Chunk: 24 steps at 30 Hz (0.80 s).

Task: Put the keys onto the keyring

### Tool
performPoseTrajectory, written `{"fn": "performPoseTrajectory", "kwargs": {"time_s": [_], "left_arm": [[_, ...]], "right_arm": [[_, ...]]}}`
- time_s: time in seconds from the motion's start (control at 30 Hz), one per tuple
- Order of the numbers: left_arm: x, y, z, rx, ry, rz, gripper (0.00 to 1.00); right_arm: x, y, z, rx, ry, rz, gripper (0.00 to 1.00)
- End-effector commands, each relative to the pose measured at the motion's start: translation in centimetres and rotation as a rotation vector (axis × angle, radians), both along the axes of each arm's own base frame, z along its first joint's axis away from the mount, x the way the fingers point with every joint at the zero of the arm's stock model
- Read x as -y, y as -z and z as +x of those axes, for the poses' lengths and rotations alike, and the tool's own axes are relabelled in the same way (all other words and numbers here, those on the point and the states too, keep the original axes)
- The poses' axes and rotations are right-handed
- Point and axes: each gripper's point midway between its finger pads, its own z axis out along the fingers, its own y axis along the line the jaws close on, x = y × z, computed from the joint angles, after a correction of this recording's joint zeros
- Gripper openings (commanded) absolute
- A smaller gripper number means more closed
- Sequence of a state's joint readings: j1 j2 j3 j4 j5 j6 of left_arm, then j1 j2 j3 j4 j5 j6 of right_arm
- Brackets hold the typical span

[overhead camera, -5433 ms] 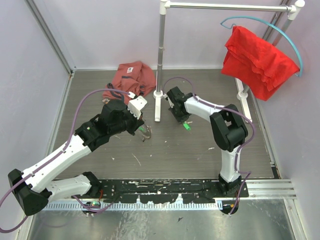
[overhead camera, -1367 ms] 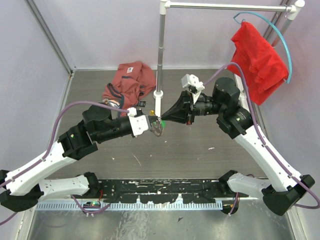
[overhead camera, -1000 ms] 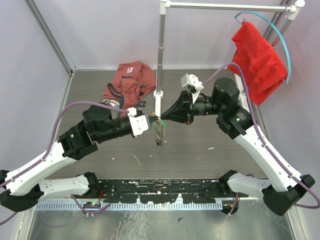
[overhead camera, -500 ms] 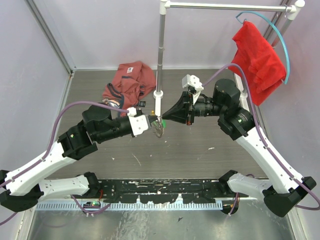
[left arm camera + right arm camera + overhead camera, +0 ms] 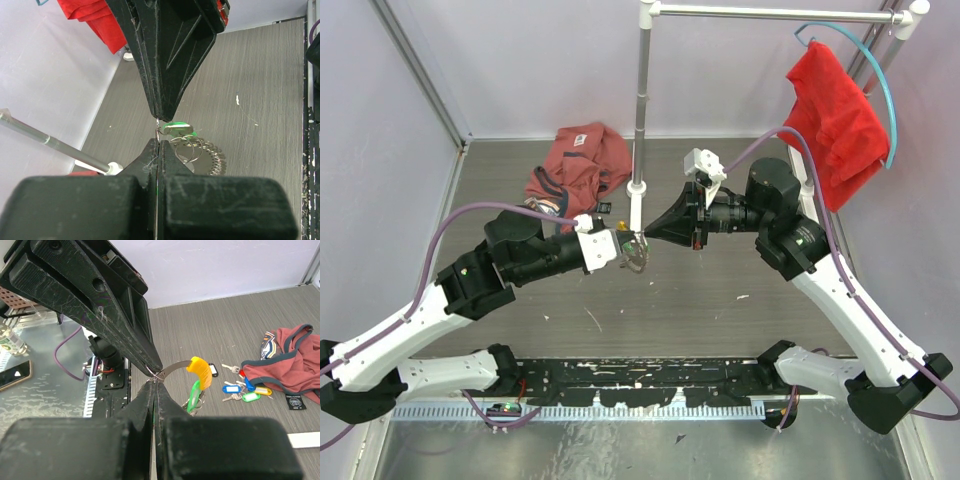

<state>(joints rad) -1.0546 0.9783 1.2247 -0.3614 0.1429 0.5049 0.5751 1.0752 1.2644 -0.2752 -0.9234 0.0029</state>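
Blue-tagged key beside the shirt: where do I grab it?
Probably the blue tag, pinched across its narrow width, coming straight down: it lies flat on the table, and the green tag lies close beside it, crowding a sideways approach.

Over the middle of the tabletop [image 5: 720, 300] the left gripper [image 5: 626, 243] and right gripper [image 5: 646, 238] meet tip to tip, their arms barring the way across, the keyring [image 5: 636, 260] dangling beneath. The white rack post [image 5: 641, 110] rises just behind them (its foot close by). A crumpled garment [image 5: 580, 160] and loose keys [image 5: 245, 388] crowd the far edge left of it; room opens toward the near edge.
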Motion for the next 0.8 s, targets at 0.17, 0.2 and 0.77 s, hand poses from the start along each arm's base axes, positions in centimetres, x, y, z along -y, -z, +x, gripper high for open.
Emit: {"fn": "performPoseTrajectory", "kwargs": {"time_s": [0.17,0.2,0.77], "left_arm": [[-0.25,-1.78,-0.42,0.036,0.010,-0.053,0.00],[-0.26,-1.72,-0.39,0.036,0.009,-0.052,0.00],[-0.28,-2.50,-0.98,0.011,0.026,-0.093,0.00]], "right_arm": [[0.37,-1.60,0.41,0.054,0.050,0.026,0.01],[0.40,-1.63,0.42,0.056,0.052,0.026,0.01],[0.04,-1.06,0.64,0.019,0.039,0.011,0.02]]}}
